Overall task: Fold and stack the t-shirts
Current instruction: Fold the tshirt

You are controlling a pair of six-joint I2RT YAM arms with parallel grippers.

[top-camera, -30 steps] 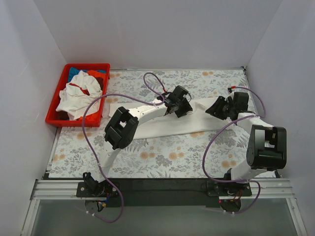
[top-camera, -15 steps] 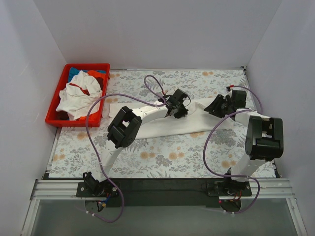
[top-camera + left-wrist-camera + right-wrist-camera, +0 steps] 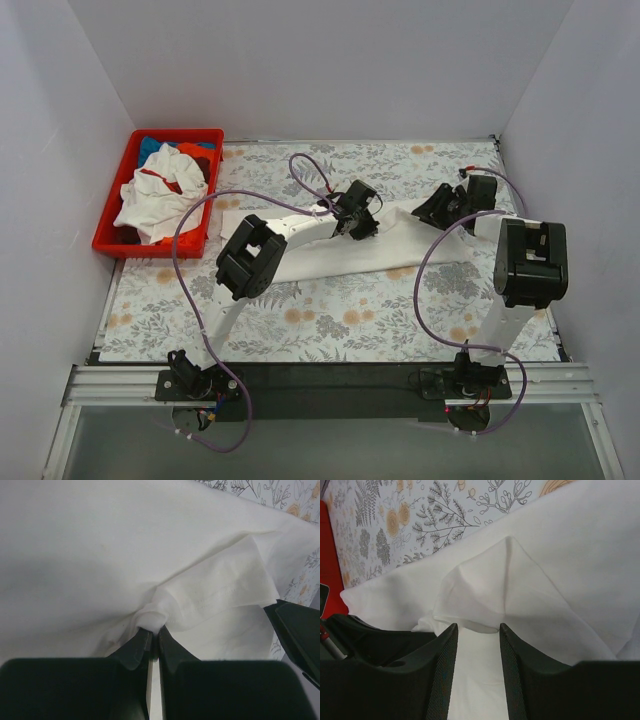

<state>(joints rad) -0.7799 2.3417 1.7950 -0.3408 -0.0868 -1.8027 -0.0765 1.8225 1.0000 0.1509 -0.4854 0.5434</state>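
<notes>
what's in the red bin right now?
A crumpled white shirt with red trim lies on top, filling most of the bin. Blue cloth and orange-red cloth peek out at the far end. What lies beneath, and the bin floor, is covered.

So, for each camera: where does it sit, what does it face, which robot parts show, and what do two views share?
Top external: above and behind the arms, down onto floral table cover, red bin; both arms show.
Left wrist: on the left arm, along left jaws shut on the white t-shirt.
Right wrist: on the right arm, past open right jaws at a shirt fold.
Shared: both wrist views show that shirt.
</notes>
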